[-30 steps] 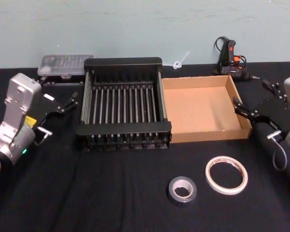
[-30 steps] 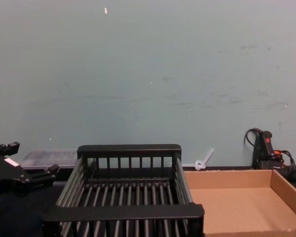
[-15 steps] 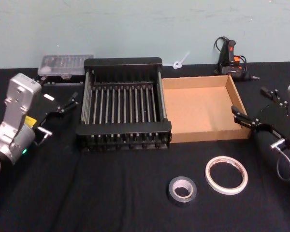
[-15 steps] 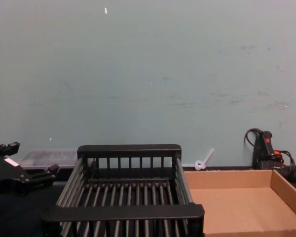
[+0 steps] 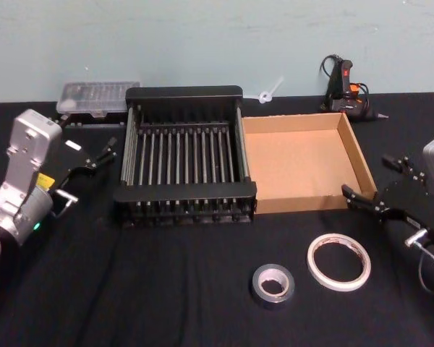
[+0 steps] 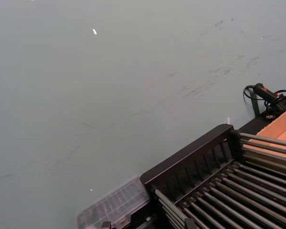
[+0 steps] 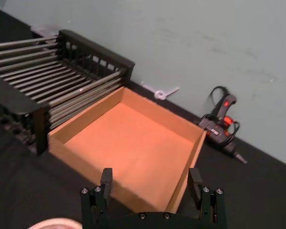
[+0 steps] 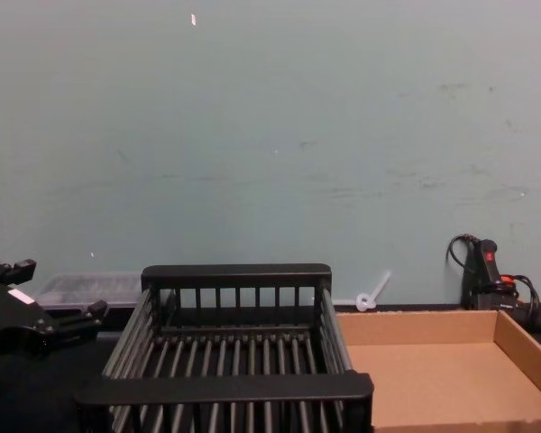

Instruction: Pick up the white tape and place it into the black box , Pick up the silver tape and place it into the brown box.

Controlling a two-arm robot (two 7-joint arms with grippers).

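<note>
Off-white tape (image 5: 338, 262) lies flat near the right gripper (image 5: 376, 189), whose spread fingers suit grasping its rim; the left gripper (image 5: 98, 154) idles open.

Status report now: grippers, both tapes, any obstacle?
Right gripper open, near white tape. Left gripper open, parked. Silver tape on table. Nothing blocking.

Bare black tablecloth (image 5: 166, 289) lies open around the white tape (image 5: 338, 261) and silver tape (image 5: 273, 284). My right gripper (image 5: 376, 186), fingers apart, hangs beside the brown box (image 5: 362, 155) corner, nothing between it and the tape.
</note>
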